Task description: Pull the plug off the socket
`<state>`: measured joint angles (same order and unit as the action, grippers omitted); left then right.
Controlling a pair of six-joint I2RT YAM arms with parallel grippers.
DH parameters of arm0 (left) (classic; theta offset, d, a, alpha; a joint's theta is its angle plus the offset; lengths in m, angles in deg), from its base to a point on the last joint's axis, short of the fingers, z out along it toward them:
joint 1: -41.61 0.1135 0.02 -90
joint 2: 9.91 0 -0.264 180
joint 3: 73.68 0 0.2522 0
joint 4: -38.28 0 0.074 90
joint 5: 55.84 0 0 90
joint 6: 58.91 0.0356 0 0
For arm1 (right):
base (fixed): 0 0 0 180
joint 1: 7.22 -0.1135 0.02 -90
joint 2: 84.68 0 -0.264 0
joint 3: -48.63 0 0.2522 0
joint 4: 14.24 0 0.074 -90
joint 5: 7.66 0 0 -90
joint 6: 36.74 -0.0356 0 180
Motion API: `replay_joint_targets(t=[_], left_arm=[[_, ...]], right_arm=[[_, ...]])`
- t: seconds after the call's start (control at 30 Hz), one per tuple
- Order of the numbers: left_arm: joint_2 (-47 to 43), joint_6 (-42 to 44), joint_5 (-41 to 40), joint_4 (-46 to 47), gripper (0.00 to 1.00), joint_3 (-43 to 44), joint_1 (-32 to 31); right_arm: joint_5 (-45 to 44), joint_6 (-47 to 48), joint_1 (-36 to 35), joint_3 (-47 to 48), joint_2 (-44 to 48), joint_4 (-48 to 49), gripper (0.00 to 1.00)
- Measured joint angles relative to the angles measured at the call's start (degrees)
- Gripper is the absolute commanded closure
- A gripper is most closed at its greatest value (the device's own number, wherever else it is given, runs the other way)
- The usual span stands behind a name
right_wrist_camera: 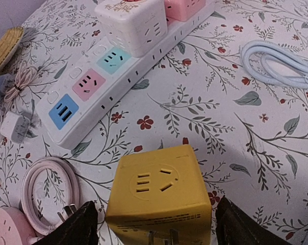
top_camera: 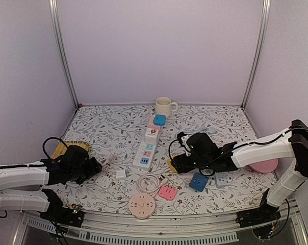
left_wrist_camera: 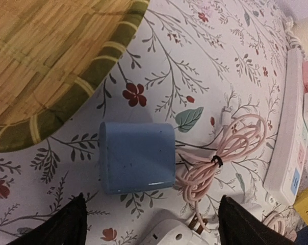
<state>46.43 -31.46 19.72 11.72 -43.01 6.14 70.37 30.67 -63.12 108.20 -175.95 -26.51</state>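
Left gripper [left_wrist_camera: 151, 204] gapes wide around the blue plastic cube adapter [left_wrist_camera: 136, 155], which lies free on the floral tablecloth [left_wrist_camera: 159, 61]; right gripper [right_wrist_camera: 154, 217] flanks the yellow cube plug [right_wrist_camera: 159, 186], its prongs bared, so probably unplugged, near-right of the white power strip [right_wrist_camera: 118, 76]; whether the jaws pinch it, I cannot tell.

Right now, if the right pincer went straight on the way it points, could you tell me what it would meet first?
The yellow cube plug, lying between the right pincer's open fingers, comes first. The white power strip lies beyond it, though the depth is hard to judge.
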Motion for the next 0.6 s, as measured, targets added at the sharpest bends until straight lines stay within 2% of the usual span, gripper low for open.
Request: replay_joint_targets(t=[0.13, 0.37, 0.6], left_arm=[[-0.1, 1.0, -2.1, -2.7, 0.03, 4.0, -0.2], [3.4, 8.1, -5.2, -3.2, 0.05, 16.0, -0.5], [10.2, 16.1, -4.0, -2.4, 0.05, 23.4, -2.0]], right_arm=[[-0.3, 0.8, 0.5, 0.7, 0.8, 0.1, 0.07], [-1.0, 0.9, 1.9, 0.7, 2.5, 0.2, 0.0], [2.1, -0.4, 5.1, 0.7, 4.8, 3.9, 0.01]])
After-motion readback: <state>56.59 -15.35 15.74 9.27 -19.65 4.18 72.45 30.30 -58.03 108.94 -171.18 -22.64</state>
